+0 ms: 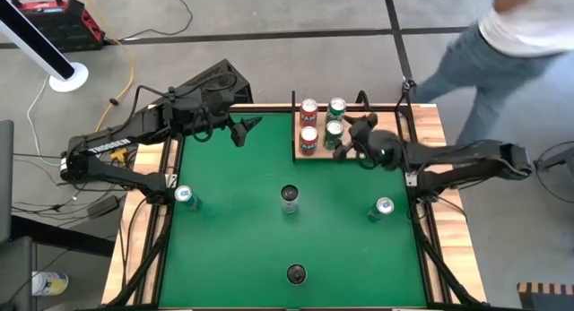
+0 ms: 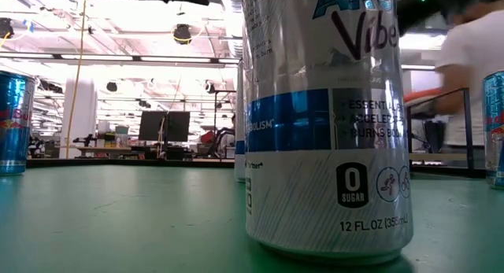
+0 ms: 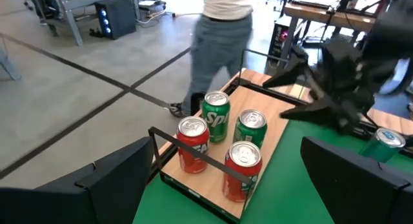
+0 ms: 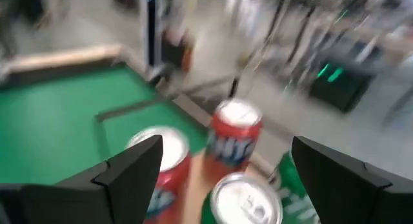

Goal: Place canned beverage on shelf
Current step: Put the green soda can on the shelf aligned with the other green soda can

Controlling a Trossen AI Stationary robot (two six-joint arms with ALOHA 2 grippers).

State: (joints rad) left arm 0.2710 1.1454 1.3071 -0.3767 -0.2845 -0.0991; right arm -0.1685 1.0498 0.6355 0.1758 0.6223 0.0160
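Observation:
The pale-wood shelf [image 1: 321,152] lies at the far side of the green table, right of centre. Two red cans [image 3: 193,144] and two green cans [image 3: 215,116] stand upright on it. My right gripper [image 1: 345,139] hovers open and empty over the middle of the shelf, just past the nearer green can [image 1: 333,130]; the left wrist view shows its spread fingers [image 3: 298,95] there. My left gripper [image 1: 247,130] hangs open and empty left of the shelf, pointing at the cans [image 3: 226,146]. In the blurred right wrist view the cans [image 4: 235,139] stand close ahead.
Loose cans stand on the green felt: a blue one at the left [image 1: 184,196], a silver one in the middle [image 1: 289,197], one at the right [image 1: 383,207], and a dark-topped one near the front edge [image 1: 296,273]. A person [image 1: 502,42] walks past the far right corner.

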